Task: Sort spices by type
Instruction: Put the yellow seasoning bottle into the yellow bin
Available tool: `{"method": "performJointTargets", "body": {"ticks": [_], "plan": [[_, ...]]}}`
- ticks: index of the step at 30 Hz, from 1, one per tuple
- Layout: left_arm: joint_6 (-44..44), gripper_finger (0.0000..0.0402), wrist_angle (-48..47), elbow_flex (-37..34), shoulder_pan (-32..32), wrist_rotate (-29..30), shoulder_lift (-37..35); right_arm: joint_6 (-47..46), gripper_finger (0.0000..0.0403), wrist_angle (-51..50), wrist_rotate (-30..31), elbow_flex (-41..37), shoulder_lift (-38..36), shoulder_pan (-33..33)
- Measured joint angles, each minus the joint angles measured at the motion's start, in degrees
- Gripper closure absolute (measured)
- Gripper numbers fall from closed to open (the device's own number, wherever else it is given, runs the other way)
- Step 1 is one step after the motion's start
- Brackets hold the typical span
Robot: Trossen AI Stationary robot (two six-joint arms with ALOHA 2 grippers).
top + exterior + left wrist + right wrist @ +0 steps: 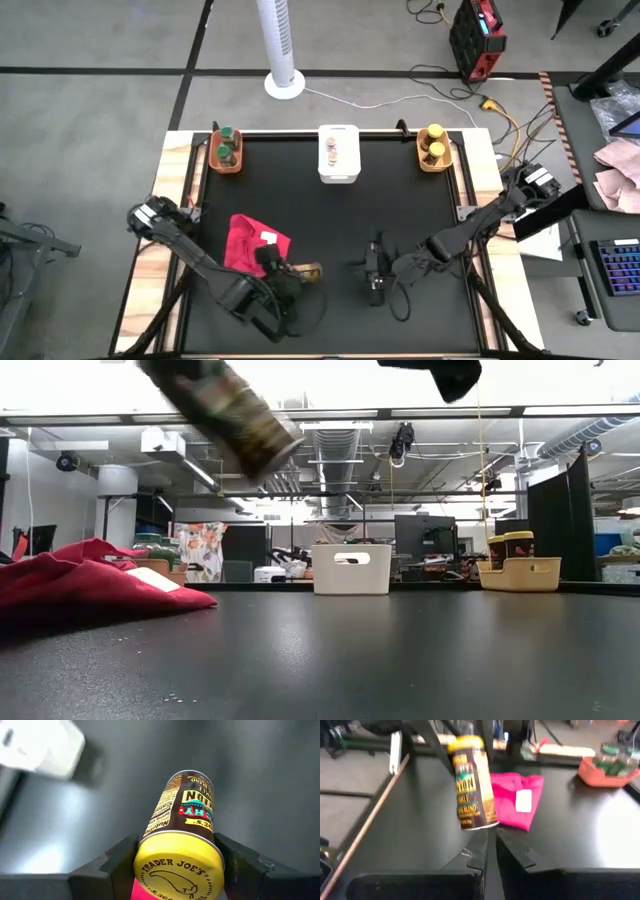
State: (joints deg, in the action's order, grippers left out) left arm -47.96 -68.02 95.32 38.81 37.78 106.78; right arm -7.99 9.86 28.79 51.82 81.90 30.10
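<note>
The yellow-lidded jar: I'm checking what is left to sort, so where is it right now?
The yellow-lidded jar is held off the table in the left claw, at the table's near left in the high view, beside the red cloth.

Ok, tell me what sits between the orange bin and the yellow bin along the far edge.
In the high view, the white bin with a spice jar inside stands between the orange bin and the yellow bin; bare table lies on either side of it.

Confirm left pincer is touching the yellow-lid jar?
Touching. Left wrist view shows the left pincer with both fingers pressed against the yellow-lid jar.
</note>
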Motion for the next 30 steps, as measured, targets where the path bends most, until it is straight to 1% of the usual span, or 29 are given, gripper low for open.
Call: {"method": "performJointTargets", "body": {"ticks": [4,7,10,13,15,17,19,21,26,30], "plan": [[7.5,0.0192,-0.2,5.2,-1.0,4.0,3.5,-1.5,0.0369,-3.9,0.1,2.3,0.8,-0.1],[11.5,0.0192,-0.3,8.0,-1.2,6.7,5.1,-2.2,0.0344,-6.5,0.1,3.8,0.7,-0.1],[15.0,0.0192,-0.1,10.3,-1.4,8.4,6.1,-1.7,0.03,-7.2,1.9,4.3,0.7,-0.1],[18.2,0.0192,0.0,11.6,-2.3,8.4,6.6,0.5,0.0247,-7.1,4.3,4.4,0.7,-0.1],[20.2,0.0192,0.1,11.7,-2.9,8.9,6.6,1.7,0.0213,-7.1,4.2,4.4,0.7,-0.1],[22.1,0.0192,1.1,11.7,-3.4,10.6,6.6,2.0,0.0184,-7.1,4.3,4.5,0.7,-0.1],[24.2,0.0192,1.3,11.7,-3.9,12.6,6.6,2.3,0.0159,-7.0,4.2,4.8,0.7,-0.2],[26.5,0.0192,2.9,11.9,-4.8,12.7,6.6,3.1,0.0138,-7.1,4.2,4.8,0.7,-0.7],[31.8,0.0192,6.6,11.9,-7.2,12.7,6.5,4.5,0.0103,-9.0,4.2,4.8,0.7,-3.8],[33.4,0.0192,7.4,11.9,-8.5,12.8,6.5,4.6,0.0098,-14.2,2.3,4.8,0.7,-7.3]]}}
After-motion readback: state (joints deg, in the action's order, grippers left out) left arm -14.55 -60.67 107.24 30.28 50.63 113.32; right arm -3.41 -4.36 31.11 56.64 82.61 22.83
